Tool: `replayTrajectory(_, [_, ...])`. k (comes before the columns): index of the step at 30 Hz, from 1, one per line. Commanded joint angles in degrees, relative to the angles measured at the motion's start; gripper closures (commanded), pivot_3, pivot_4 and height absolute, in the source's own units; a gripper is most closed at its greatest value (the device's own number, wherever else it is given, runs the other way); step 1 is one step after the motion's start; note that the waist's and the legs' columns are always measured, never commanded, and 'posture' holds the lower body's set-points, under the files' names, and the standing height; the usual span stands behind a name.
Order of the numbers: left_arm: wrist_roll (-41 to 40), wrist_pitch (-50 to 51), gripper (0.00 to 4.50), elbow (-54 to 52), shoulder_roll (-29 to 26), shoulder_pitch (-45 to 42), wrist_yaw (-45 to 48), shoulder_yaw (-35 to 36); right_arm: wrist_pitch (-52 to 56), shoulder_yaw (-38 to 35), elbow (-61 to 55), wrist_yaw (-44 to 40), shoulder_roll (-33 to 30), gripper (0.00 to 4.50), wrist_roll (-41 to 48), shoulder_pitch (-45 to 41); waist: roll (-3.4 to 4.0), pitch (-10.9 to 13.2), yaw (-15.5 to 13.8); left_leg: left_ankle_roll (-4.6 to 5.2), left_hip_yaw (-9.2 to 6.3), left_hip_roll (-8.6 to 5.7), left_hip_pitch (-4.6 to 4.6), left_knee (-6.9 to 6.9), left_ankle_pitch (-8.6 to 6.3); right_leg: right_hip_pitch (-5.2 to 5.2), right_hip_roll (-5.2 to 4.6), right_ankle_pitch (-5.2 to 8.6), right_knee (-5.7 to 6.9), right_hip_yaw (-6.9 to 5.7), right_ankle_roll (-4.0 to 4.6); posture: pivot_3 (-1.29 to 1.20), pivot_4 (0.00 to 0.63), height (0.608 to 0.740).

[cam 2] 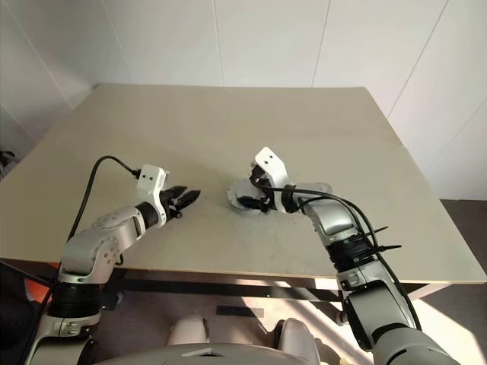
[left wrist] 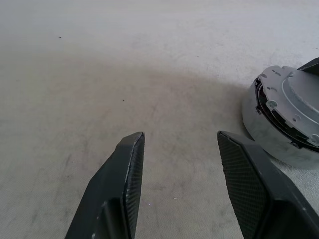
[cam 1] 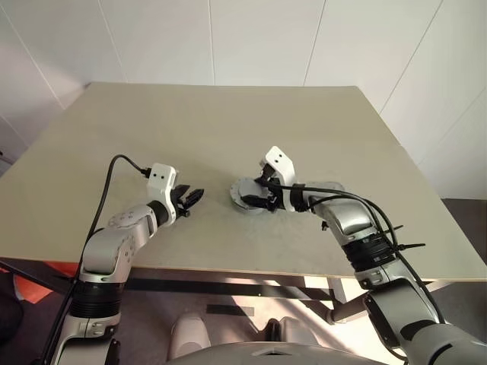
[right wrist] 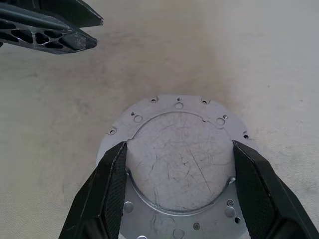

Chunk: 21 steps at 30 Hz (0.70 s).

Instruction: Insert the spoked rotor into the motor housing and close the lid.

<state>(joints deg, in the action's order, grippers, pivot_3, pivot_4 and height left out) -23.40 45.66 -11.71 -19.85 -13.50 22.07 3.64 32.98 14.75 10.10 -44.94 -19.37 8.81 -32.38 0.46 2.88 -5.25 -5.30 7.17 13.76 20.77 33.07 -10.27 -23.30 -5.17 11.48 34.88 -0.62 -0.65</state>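
The motor housing [left wrist: 264,134], a round silver puck, stands on the table near its middle. On top of it lies the lid [right wrist: 179,169], a flat grey disc with small holes round its rim and a raised round centre. A dark gap shows between lid and housing on the side facing my left hand. My right gripper [right wrist: 179,144] reaches over it, its two fingers set against opposite sides of the raised centre. My left gripper [left wrist: 182,134] hovers low over the table just left of the housing, open, with nothing between its fingers. The spoked rotor is hidden.
The beige table [cam 1: 228,122] is bare around the housing, and its front edge runs close below both hands. A black cable loops from my left wrist, and white walls stand behind the table.
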Motion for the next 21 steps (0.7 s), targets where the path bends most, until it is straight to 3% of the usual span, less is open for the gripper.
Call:
replayTrajectory(1, [0.1,-0.4,2.05,-1.3,-0.4,-0.9,0.1,0.0,-1.7,-1.0,0.5,1.1,0.4,1.39,-0.8,-2.0,0.0,0.0,0.0,0.0,0.0,0.0,0.0,0.0,0.0,0.0,0.0,0.0,0.0,0.0,0.0,0.0,0.0,0.74])
replayTrajectory(21, [0.2,-0.6,2.05,-1.3,-0.5,-1.0,0.3,0.1,-0.3,0.8,1.6,-0.4,-1.0,1.39,-2.7,-0.9,-0.01,0.0,-0.2,0.01,0.0,-0.01,-0.03,0.01,-0.01,0.07,-0.02,0.0,0.01,-0.01,0.0,0.0,0.0,0.74])
